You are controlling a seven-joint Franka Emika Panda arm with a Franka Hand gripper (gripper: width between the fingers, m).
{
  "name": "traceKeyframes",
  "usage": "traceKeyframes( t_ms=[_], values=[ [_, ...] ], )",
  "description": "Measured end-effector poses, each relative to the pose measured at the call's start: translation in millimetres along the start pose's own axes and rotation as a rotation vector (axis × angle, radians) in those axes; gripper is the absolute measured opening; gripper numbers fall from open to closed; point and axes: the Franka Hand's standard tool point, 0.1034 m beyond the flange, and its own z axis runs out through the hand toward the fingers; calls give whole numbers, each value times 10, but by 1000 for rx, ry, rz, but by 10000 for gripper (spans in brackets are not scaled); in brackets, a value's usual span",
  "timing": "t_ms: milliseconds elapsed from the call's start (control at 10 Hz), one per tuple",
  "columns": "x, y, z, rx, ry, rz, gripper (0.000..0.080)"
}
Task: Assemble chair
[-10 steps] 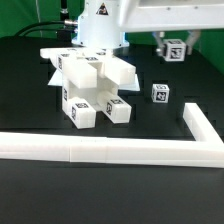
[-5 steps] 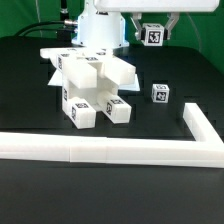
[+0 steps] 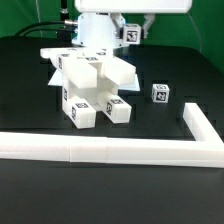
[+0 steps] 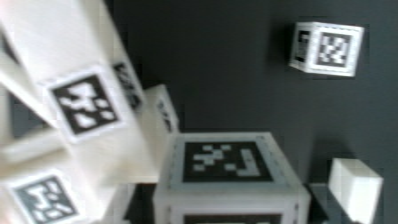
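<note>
Your gripper (image 3: 130,29) is up above the far side of the half-built chair (image 3: 92,85), a touch toward the exterior view's right, and it's clamped on a small tagged block (image 3: 130,34). The jaws are closed on its sides, with the tag facing the exterior camera. That block hangs clear of the chair, not touching it. In the wrist view you've got the block's tag square on, with the chair's tagged slabs slanting away beside it. The chair sits on the black bench (image 3: 30,110), two stubby tagged ends pointing at the white border rail (image 3: 110,150). One loose cube (image 3: 159,92) rests to the exterior view's right of the chair, apart from it.
</note>
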Motion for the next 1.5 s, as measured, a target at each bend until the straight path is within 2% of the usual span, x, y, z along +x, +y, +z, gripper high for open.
traceKeyframes(
  t_ms=[100,400,500,600,700,900,1500],
  values=[
    [-2,41,-3,-1,-1,7,268],
    [-6,28,10,-1,-3,5,268],
    [16,46,20,-10,8,-11,268],
    [89,114,52,-51,60,-77,268],
    [115,206,51,-59,67,-123,268],
    [223,263,-5,-64,75,-176,268],
    [172,217,31,-56,43,-174,268]
  ],
)
